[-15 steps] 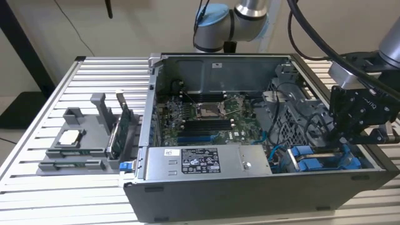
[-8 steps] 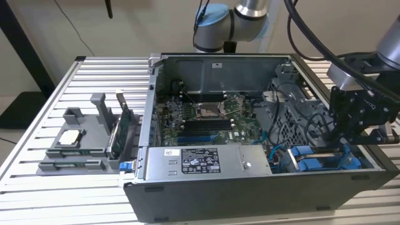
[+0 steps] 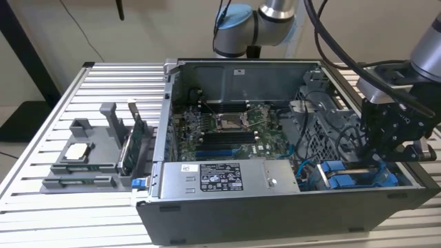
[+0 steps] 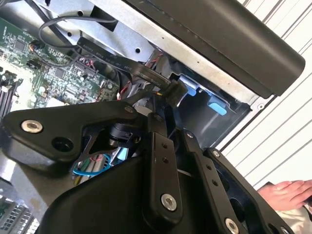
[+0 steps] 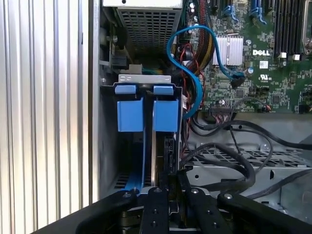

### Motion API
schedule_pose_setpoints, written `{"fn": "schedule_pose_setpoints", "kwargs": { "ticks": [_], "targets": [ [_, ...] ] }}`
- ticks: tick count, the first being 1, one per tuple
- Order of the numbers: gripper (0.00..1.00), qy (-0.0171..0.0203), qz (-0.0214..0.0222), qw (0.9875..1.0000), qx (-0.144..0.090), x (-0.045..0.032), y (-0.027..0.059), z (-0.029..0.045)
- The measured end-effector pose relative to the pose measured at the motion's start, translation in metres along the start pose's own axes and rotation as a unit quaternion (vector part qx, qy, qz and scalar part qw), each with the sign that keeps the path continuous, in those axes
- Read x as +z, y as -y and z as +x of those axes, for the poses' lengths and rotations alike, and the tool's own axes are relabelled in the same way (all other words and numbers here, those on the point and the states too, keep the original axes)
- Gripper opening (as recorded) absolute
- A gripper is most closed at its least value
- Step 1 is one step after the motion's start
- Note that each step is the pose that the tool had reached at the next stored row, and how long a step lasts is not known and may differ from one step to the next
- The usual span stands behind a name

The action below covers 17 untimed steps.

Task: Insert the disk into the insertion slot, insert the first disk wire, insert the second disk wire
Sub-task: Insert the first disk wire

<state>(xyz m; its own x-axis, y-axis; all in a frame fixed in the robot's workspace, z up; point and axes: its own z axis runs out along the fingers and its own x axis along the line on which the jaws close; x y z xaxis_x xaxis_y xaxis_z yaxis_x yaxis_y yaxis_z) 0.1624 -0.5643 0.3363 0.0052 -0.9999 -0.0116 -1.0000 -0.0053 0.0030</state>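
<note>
I log blue-framed silver disk (image 5: 165,116) seated in dark grey metal slot (image 5: 108,141) just ahead of pincer (image 4: 165,103); pincer grasps black wire connector (image 4: 176,91); wiring seemingly unfinished.

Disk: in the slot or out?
In. In the first wrist view the disk, in its blue carrier, sits between the dark metal walls of the insertion slot. Whether it is fully seated: cannot tell.

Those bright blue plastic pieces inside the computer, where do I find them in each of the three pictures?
Exterior view: blue pieces in the case's near corner, to the exterior view's right of the grey power-supply box.
First wrist view: blue pieces beside the looping blue cable.
Second wrist view: blue pieces under the case's dark edge.
Shared landmark: the green motherboard.
</note>
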Motion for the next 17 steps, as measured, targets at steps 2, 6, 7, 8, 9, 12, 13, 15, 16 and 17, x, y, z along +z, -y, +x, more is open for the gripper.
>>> {"fn": "schedule_pose_setpoints", "kwargs": {
  "ticks": [2,6,7,8,9,12,13,15,16,17],
  "targets": [
    [0.19,-0.0009,0.0009,1.0,0.0,0.0019,-0.0005,0.0],
    [0.21,0.0001,0.001,1.0,0.0,0.0025,-0.0011,0.0],
    [0.27,0.0,0.001,1.0,0.0,0.0016,-0.0013,0.0],
    [0.27,0.0001,0.0009,1.0,0.0,0.0004,-0.0015,0.0],
    [0.27,-0.0001,0.0009,1.0,0.0,-0.0015,-0.0016,-0.0001],
    [0.27,-0.0002,0.0009,1.0,0.0,-0.0081,-0.002,-0.0001],
    [0.27,-0.0001,0.001,1.0,0.0,-0.0103,-0.0021,-0.0001],
    [0.27,-0.0002,0.001,1.0,0.0,-0.0152,-0.0022,-0.0002],
    [0.27,-0.0002,0.001,1.0,0.0,-0.0178,-0.0023,-0.0002],
    [0.27,-0.0002,0.001,1.0,0.0,-0.0199,-0.0023,-0.0003]
  ]
}}
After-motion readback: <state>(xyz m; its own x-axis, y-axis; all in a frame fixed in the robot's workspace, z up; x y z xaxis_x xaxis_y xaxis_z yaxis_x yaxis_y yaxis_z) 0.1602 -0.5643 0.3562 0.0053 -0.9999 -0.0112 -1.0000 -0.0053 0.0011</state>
